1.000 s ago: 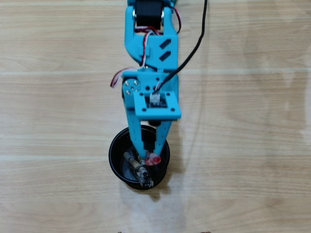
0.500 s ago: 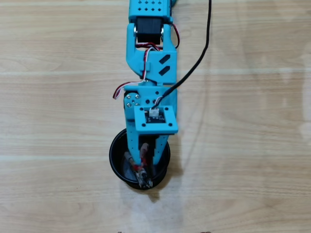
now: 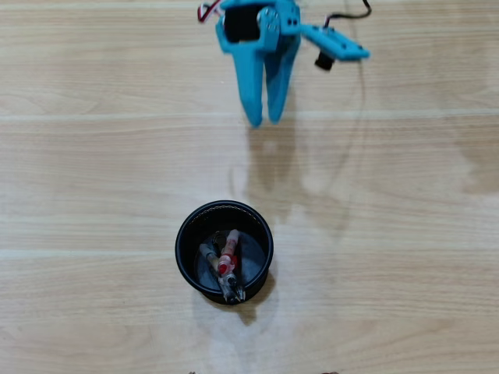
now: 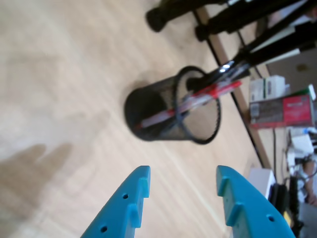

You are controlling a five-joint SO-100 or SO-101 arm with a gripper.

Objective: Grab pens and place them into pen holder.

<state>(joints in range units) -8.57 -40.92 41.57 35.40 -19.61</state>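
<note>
A black mesh pen holder (image 3: 182, 243) stands on the wooden table, in the lower middle of the overhead view. Two pens (image 3: 227, 263), one red and one clear with a dark tip, lean inside it. My blue gripper (image 3: 264, 120) is at the top of that view, well away from the holder, slightly open and empty. In the wrist view the holder (image 4: 148, 111) lies ahead of my gripper (image 4: 182, 171), with the pens (image 4: 203, 95) sticking out of its rim. No loose pen shows on the table.
Black stand legs (image 4: 223, 20) are on the table beyond the holder in the wrist view. The table edge (image 4: 247, 119) runs just past the holder, with boxes (image 4: 282, 106) and clutter beyond it. A thin cable (image 3: 360, 93) hangs by the arm.
</note>
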